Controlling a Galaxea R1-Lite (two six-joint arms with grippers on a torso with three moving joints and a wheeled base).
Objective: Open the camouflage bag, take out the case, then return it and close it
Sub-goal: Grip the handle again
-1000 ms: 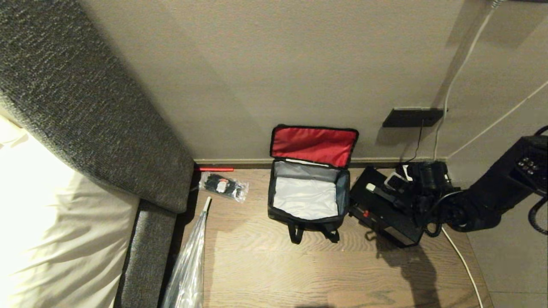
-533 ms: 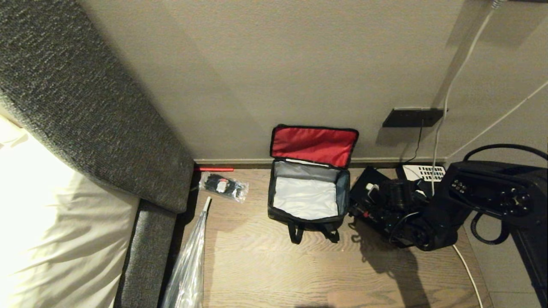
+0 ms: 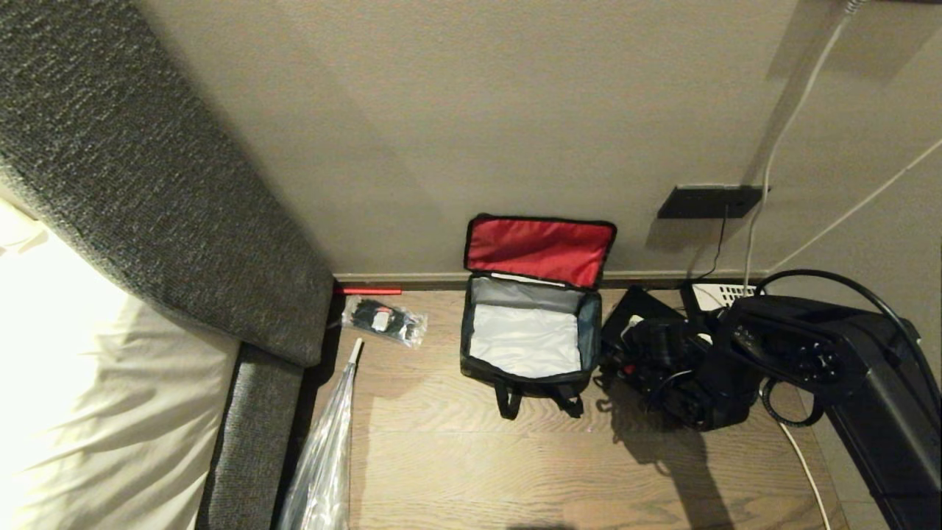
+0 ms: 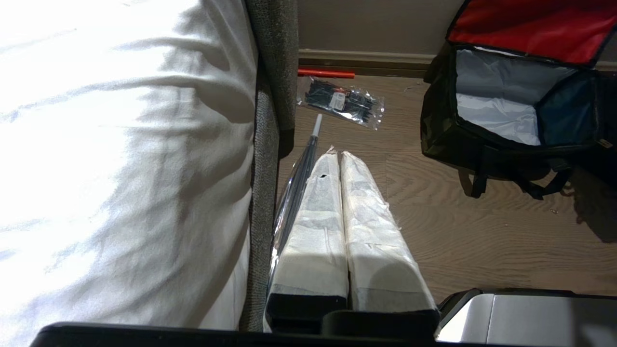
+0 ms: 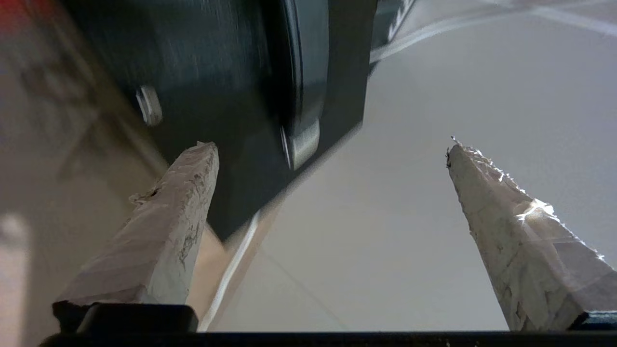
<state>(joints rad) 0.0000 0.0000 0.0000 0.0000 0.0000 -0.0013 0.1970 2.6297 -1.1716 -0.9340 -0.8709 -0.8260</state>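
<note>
The camouflage bag [image 3: 526, 372] stands open on the wood floor against the wall. Its red-lined lid [image 3: 539, 252] leans back, and the pale grey inside [image 3: 524, 340] holds nothing. Just right of the bag the black case [image 3: 624, 313] lies on the floor, largely hidden under my right arm. My right gripper [image 3: 642, 346] hangs low over it, open. In the right wrist view its wrapped fingers [image 5: 190, 193] stand wide apart with nothing between them, and the case [image 5: 217, 86] is close by one finger. My left gripper [image 4: 332, 155] is shut and empty, parked beside the bed, left of the bag [image 4: 482, 144].
A bed with a white sheet [image 3: 88, 397] and grey padded frame [image 3: 162, 184] fills the left. A clear packet [image 3: 384, 320], a red stick [image 3: 372, 291] and a wrapped umbrella [image 3: 324, 456] lie left of the bag. A white keypad [image 3: 717, 294] and cable [image 3: 798, 449] are right.
My right arm has swung in from the right and dropped lower over the case, nearer the bag, now hiding more of it. Bag and case have not moved.
</note>
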